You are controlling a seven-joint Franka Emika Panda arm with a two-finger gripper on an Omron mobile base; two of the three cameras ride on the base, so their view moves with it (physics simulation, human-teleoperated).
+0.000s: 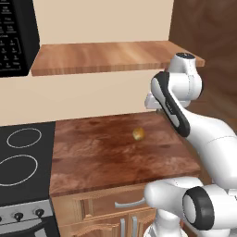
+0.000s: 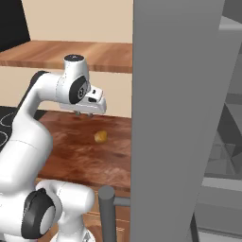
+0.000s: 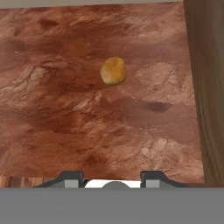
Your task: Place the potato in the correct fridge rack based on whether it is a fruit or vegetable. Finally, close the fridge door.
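Observation:
The potato [image 1: 138, 134] [image 2: 100, 137] [image 3: 113, 71], a small tan-yellow lump, lies alone on the reddish-brown wooden counter [image 1: 102, 157]. My gripper [image 2: 84, 114] [image 3: 113, 180] hangs open above the counter, a little in front of and above the potato, pointing down with nothing between its fingers. In the hand view the potato sits ahead of the two fingertips [image 3: 72, 179], above the middle of the picture. The fridge interior [image 2: 222, 142] shows as grey shapes at the far right of the right base view. I cannot pick out the fridge rack among them.
The open grey fridge door [image 2: 175, 118] stands tall right of the counter, its dark handle [image 2: 106, 212] low down. A black stove [image 1: 23, 157] borders the counter's left, with a microwave [image 1: 14, 37] above. A wooden shelf [image 1: 106, 55] overhangs the back. A dark wood panel [image 3: 208, 87] edges the counter.

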